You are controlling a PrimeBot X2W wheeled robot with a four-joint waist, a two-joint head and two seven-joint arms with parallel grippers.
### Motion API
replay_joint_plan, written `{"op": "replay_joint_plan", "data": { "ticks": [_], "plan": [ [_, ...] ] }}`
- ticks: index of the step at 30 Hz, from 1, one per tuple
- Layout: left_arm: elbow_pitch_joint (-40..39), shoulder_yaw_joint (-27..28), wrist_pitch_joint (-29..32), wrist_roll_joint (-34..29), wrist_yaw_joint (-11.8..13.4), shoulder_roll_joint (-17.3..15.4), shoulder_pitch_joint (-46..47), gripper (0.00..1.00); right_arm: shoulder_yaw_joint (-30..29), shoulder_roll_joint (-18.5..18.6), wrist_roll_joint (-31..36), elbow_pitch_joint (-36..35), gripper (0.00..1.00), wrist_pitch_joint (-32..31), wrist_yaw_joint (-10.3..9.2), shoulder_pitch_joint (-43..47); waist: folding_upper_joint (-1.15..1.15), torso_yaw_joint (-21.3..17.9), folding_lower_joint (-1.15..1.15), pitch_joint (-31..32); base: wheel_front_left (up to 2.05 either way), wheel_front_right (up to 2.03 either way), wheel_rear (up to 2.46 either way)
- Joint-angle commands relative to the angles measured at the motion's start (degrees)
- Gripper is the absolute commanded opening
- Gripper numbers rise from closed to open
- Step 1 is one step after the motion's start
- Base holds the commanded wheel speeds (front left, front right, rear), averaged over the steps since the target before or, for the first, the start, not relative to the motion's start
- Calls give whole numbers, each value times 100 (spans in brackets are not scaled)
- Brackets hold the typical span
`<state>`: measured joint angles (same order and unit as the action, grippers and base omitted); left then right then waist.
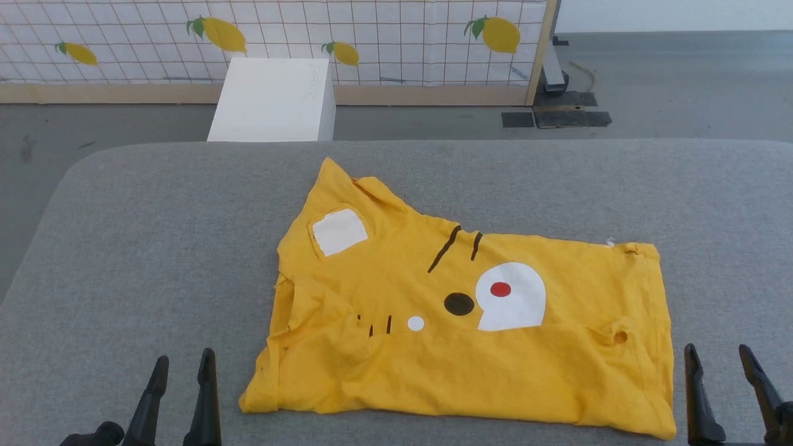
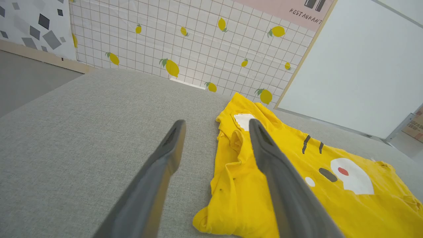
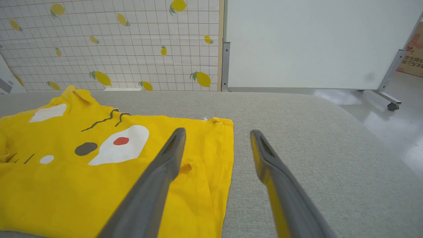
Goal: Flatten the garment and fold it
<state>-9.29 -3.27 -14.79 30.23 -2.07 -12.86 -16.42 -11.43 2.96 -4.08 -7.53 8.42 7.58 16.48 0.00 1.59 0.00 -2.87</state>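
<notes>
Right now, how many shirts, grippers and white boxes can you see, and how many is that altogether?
yellow shirt: 1
Grippers: 2, the left gripper and the right gripper, both open
white box: 1
Total: 4

Long dark fingers [image 1: 205, 396], tapered, pointed tips

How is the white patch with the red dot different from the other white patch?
The dotted patch is bigger and rounded; the plain patch is smaller and squarish. The dotted patch carries a red dot; the plain patch is bare white. Both are white prints on the yellow shirt.
</notes>
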Motion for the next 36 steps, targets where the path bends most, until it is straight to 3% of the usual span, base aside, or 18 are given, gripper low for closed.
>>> {"op": "replay_joint_plan", "data": {
  "ticks": [1,8,14,19,31,36],
  "plan": [
    [57,37,-20,-102,-61,27,-60,100,22,-7,-22,39,100,51,-9,-5,0,12,0,-4,0,0,0],
    [257,-185,347,-299,-217,-262,178,100,20,-7,0,90,100,51,-9,-111,0,78,0,-47,0,0,0],
    [488,-613,1858,-181,-352,-766,717,100,90,-8,-26,202,100,39,-9,-160,0,114,0,-146,0,0,0],
    [796,-812,2836,149,-422,-990,1182,100,190,-8,-30,288,100,48,-9,-246,0,56,0,-301,0,0,0],
    [1686,-1049,4224,836,-450,-1084,1686,100,211,-8,18,357,100,-30,-9,-271,0,-85,0,-467,0,0,0],
    [1942,-1245,4830,1264,-472,-942,1697,100,215,-8,30,338,100,-110,-9,-283,0,-102,0,-429,0,0,0]
  ]
}}
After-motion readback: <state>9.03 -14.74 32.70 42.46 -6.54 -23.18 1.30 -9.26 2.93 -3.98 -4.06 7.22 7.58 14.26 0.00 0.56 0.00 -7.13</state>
